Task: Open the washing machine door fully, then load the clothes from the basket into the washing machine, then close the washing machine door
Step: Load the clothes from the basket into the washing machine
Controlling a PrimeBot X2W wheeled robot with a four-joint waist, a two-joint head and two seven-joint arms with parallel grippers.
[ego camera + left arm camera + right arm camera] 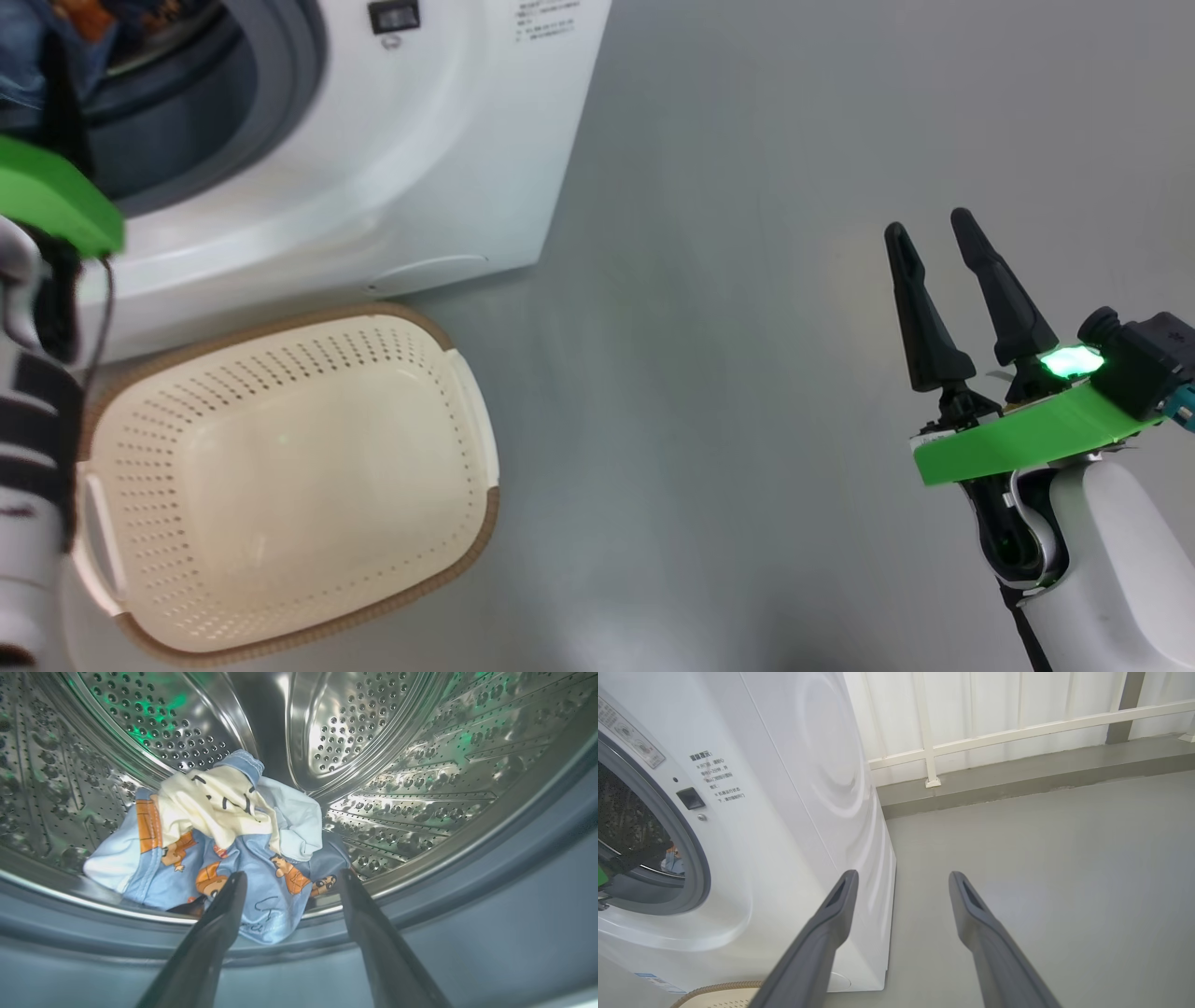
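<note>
Left gripper spread, pinching nothing, fingers aimed straight into the steel drum. Clothes heaped at the drum's front edge, dead ahead of the tips; a blue hem seems to lap over the lip onto the grey ring. Basket bare, at the washing machine's front. Right gripper spread, well off right. Left arm is nearer: I'd nudge the hem inward.

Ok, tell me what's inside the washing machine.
The clothes lie bunched at the front of the drum, one edge hanging over its lip. The left gripper, fingers apart, points at them. Anything beneath the pile is covered.
</note>
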